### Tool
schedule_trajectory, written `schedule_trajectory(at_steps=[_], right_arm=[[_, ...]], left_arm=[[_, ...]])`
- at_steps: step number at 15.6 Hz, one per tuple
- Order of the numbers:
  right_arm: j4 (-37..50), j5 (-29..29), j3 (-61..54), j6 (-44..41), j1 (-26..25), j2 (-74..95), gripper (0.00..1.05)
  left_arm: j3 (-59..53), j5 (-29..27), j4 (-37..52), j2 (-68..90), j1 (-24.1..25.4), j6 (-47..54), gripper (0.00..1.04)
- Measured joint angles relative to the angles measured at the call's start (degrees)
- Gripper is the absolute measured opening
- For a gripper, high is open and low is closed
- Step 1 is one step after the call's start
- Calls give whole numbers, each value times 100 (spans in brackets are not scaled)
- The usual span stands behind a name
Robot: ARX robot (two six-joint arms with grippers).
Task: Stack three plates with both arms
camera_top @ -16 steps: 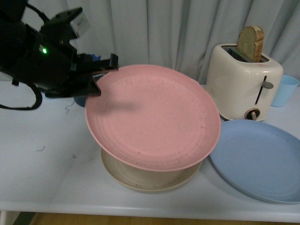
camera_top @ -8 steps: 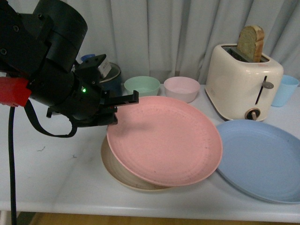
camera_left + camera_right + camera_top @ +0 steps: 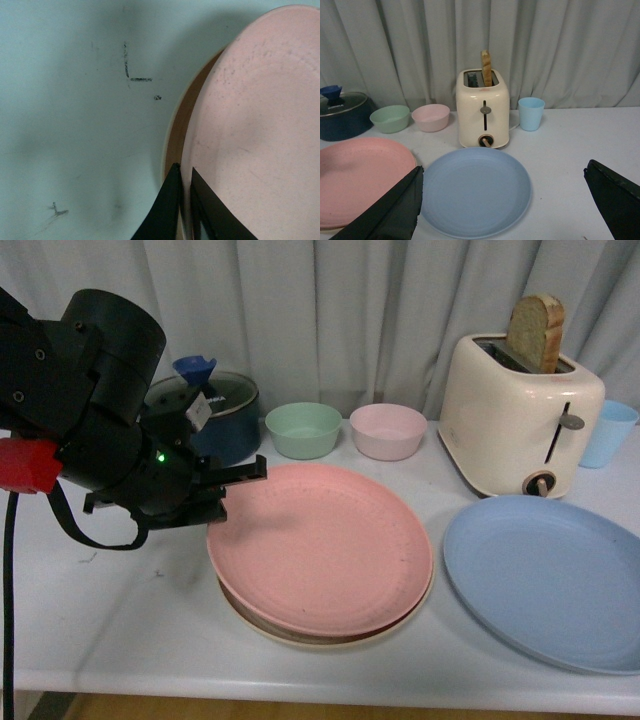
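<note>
Biggest to smallest, here's where I'm at. The white counter (image 3: 110, 620) has everything on it. The left arm (image 3: 90, 410) hangs low over its left side.

Plates: the blue plate (image 3: 550, 580) lies flat and alone on the right, its near rim close to the counter's front edge. The pink plate (image 3: 320, 545) sits on top of the beige plate (image 3: 300, 632), not quite centred, so a sliver of beige rim peeks out along the front. Two of three stacked, I'd say. The toaster (image 3: 520, 420) stands just behind the blue plate.

The left tool (image 3: 186, 200) is pinched onto the pink plate's left rim, one finger on top and one down by the gap above the beige. The right tool (image 3: 502, 172) is spread wide, holding nothing, looking down at the blue plate from the front.

What worries me:
- If I back the left arm off before letting go, it'll drag the pink plate, and probably the beige with it.
- That lower finger could catch the pink rim on the way out and flip it up.
- The blue plate is flat on the counter, so the right tool may just shove it. Toward the toaster is bad, off the front edge is worse.
</note>
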Motion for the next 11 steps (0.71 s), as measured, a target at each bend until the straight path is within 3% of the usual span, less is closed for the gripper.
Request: schedule_trajectory(at_steps=[5, 8, 11], right_arm=[[0, 0, 0, 0, 0, 0, 98], [0, 0, 0, 0, 0, 0, 98], [0, 0, 0, 0, 0, 0, 98]], left_arm=[[-238, 92, 83, -396, 109, 4, 62], [-984, -173, 544, -1836, 166, 173, 98], [-1624, -461, 1211, -3589, 168, 391, 98]])
